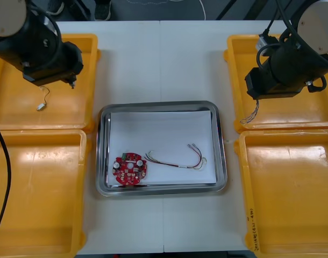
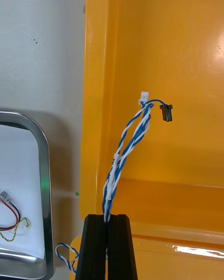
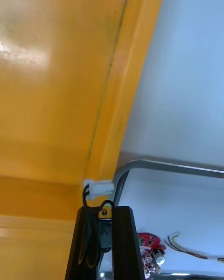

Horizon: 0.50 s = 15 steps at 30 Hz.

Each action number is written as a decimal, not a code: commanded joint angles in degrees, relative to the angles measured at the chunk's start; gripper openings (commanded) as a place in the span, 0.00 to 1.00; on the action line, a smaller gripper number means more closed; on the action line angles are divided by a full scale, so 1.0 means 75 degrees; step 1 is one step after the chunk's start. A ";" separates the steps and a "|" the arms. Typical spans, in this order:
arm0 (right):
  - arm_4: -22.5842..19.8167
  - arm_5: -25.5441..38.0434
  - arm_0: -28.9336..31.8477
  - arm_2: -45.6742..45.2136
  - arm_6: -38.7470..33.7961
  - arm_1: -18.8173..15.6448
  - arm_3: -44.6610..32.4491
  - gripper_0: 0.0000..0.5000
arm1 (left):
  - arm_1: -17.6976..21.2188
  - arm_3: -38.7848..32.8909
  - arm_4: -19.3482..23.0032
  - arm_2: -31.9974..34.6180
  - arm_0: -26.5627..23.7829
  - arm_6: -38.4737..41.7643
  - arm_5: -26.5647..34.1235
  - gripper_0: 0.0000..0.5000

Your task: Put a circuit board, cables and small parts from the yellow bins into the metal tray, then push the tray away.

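Observation:
My left gripper hangs over the far left yellow bin, shut on a thin black cable whose white plug sticks out just past the fingertips. Over the far right yellow bin, my right gripper is shut on a twisted blue and white cable, which dangles below the arm. The metal tray, white inside, holds a round red circuit board and a red and yellow cable.
Two more yellow bins, near left and near right, flank the tray. Bare white table lies beyond the tray between the far bins. The tray's rim runs close beside the right bin's wall.

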 commanded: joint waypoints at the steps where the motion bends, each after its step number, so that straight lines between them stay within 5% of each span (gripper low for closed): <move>1: -0.0061 0.0032 0.0020 0.0155 -0.0234 0.0057 -0.0329 0.00 | -0.0236 -0.0358 0.0111 -0.0786 0.0011 0.1302 0.0051 0.00; 15: -0.0108 -0.0174 0.0020 0.0273 -0.0245 0.0057 -0.0341 0.00 | -0.0904 -0.0347 -0.0053 -0.1770 0.0011 0.1606 0.0051 0.00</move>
